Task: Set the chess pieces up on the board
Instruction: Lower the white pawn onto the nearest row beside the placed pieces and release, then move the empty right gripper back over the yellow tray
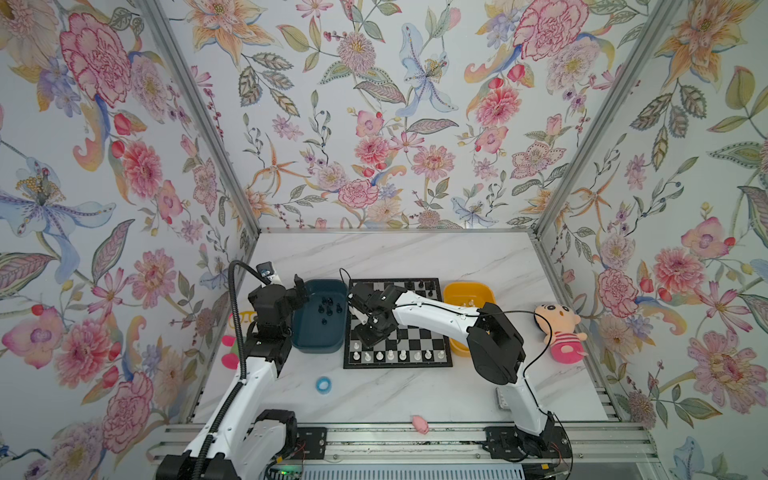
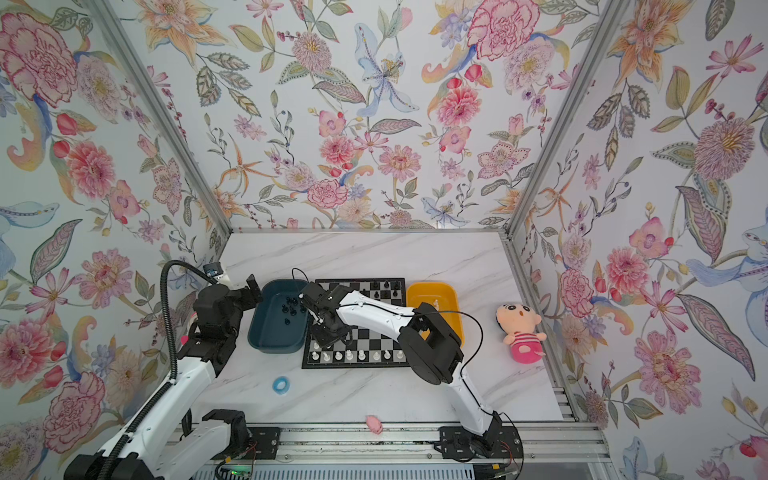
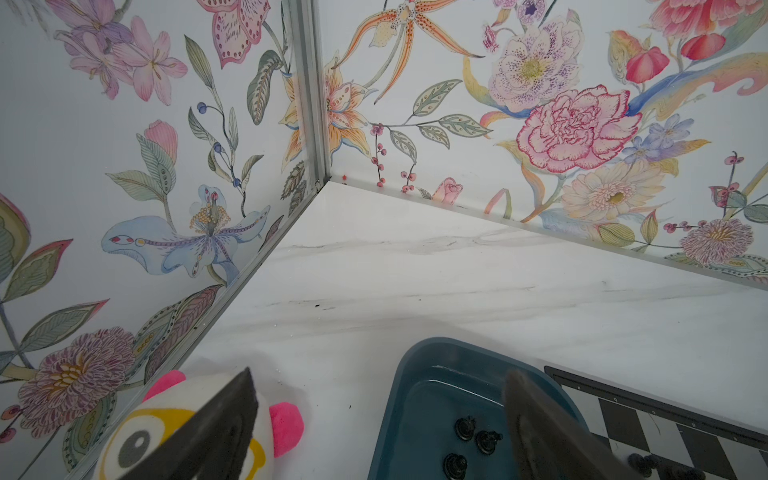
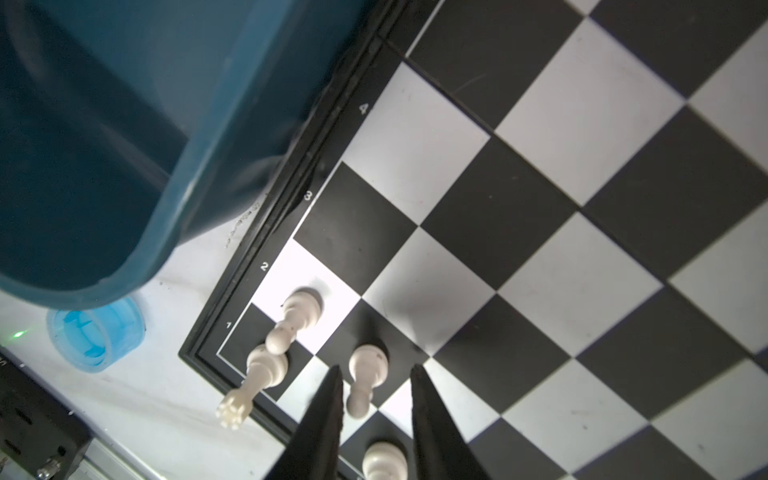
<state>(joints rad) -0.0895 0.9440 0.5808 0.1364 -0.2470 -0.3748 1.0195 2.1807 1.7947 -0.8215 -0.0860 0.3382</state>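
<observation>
In both top views the board lies low in the middle of the frame on the marble desk, between a teal bin on its left and a yellow bin on its right. A row of white chess pieces stands along the board's bottom edge and a few black chess pieces stand at its upper right. Loose black pieces sit in the teal bin and loose white pieces in the yellow bin. The right end effector reaches across to the board's lower-left corner. In the right wrist view it is released: its fingers stand on either side of an upright white pawn, with a gap at each side. Near that pawn are a second pawn and a notch-topped white piece on the corner square. The left end effector hangs over the teal bin's upper-left rim, spread wide with nothing between its fingers.
</observation>
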